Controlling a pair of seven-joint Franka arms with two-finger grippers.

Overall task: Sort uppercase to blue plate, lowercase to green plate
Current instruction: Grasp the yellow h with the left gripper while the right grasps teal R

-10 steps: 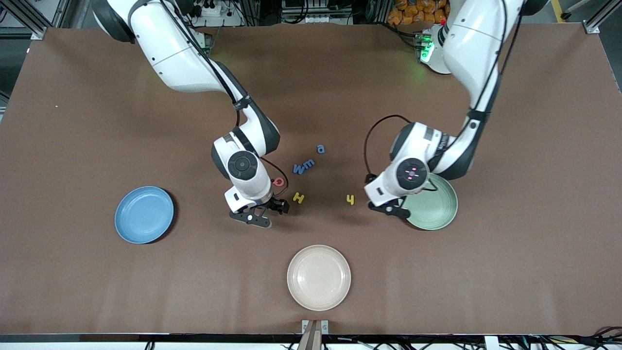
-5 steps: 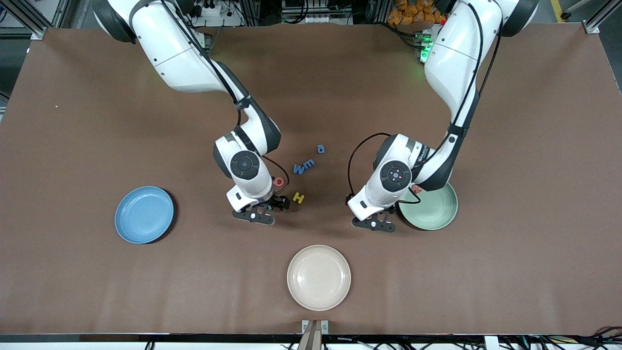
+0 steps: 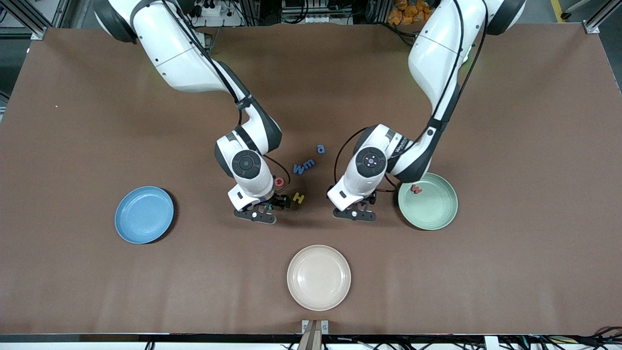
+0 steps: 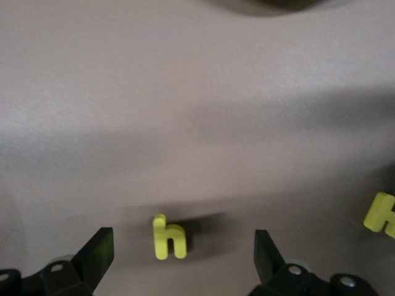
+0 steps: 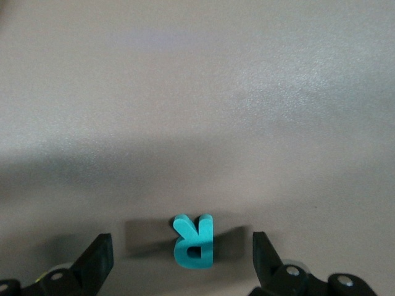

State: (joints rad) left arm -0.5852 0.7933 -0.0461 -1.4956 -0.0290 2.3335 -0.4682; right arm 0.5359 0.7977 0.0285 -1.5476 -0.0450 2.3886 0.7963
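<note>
Your left tool (image 4: 179,256) hangs low over the desk (image 3: 73,121) with its fingers spread wide and empty, and the yellow lowercase h (image 4: 168,237) lies flat between them, a little toward one finger, its stem running along the gap. Your right tool (image 5: 182,256) is equally wide and empty, the teal R (image 5: 194,239) centred between its fingers. Each letter sits directly under its own arm, so you need only go straight down. From the front the tools hide the h and part of the R, so height is hard to judge. The green plate (image 3: 437,214) lies just beside the left arm; the blue plate (image 3: 144,215) is well apart from the right tool.
</note>
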